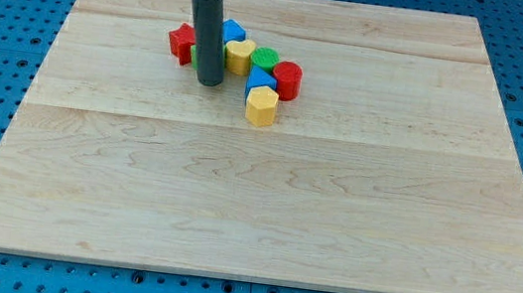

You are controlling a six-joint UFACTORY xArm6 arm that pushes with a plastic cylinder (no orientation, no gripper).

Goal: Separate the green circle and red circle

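The green circle (265, 59) and the red circle (288, 80) sit close together in a cluster of blocks near the view's top centre, the red one just to the lower right of the green one. My tip (209, 82) rests on the board at the cluster's left side, left of the green circle and beside a yellow block (239, 57). A blue block (262, 79) lies between the two circles' lower edges. The rod hides part of a green block behind it.
Other blocks in the cluster: a red block (183, 42) at the left, a blue block (233, 32) at the top, a yellow hexagon-like block (261, 106) at the bottom. The wooden board (265, 197) lies on a blue pegboard.
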